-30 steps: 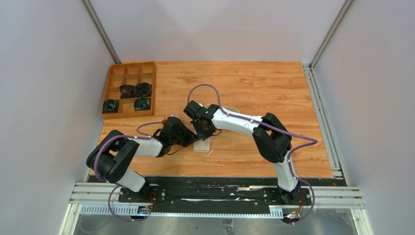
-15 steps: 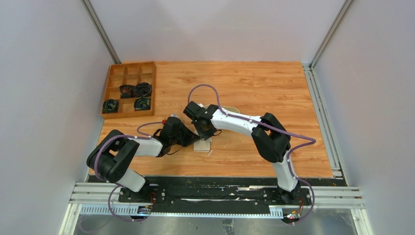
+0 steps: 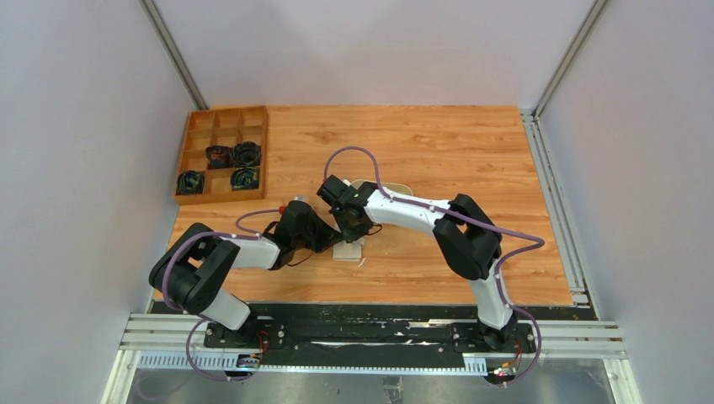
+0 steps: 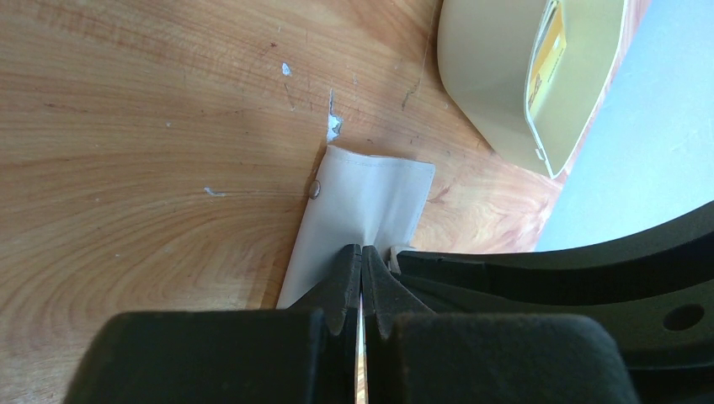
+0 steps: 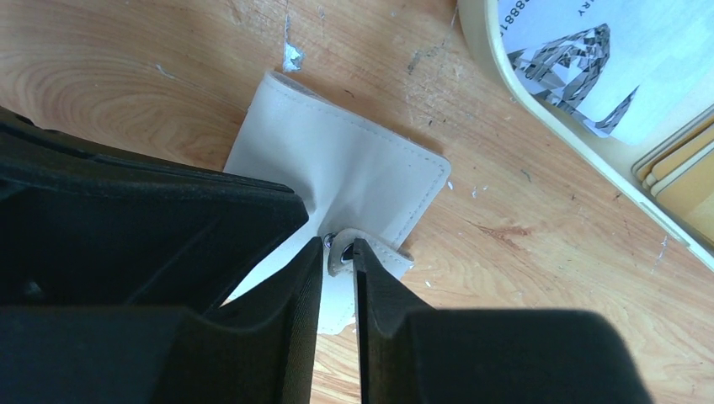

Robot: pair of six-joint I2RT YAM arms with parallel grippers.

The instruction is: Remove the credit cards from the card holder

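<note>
Left tool (image 3: pixel 327 239) and right tool (image 3: pixel 349 232) met over the card holder (image 3: pixel 349 250) near the front middle of the counter (image 3: pixel 438 143) in the overhead view; the left reached in from the left and the right from the far right, so neither arm stood clearly nearer; the holder's long axis ran roughly from near to far; the cream tray (image 3: pixel 397 188) showed just beyond it, on the right arm's side; a wooden compartment box (image 3: pixel 221 151) sat well apart at the far left.

From the left wrist, the left tool was pressed together with its tips on the middle of the holder; a thin pale strip showed between them, apparently a leaf of the holder pinched; the holder lay flat and stretched straight ahead of the tips; a yellow-orange card (image 4: pixel 547 63) leaned inside the tray.

From the right wrist, the right tool stood narrowly spread with the snap tab (image 5: pixel 375 252) right at its tips; whether the fingers touched it could not be told; the holder lay directly beneath, with no pockets or cards showing from it; the credit cards (image 5: pixel 581 59) in view lay in the tray, up and to the right. The coming move seemed to turn on the tab sitting at the gap between the right tool's fingers while the left pinned the holder.
</note>
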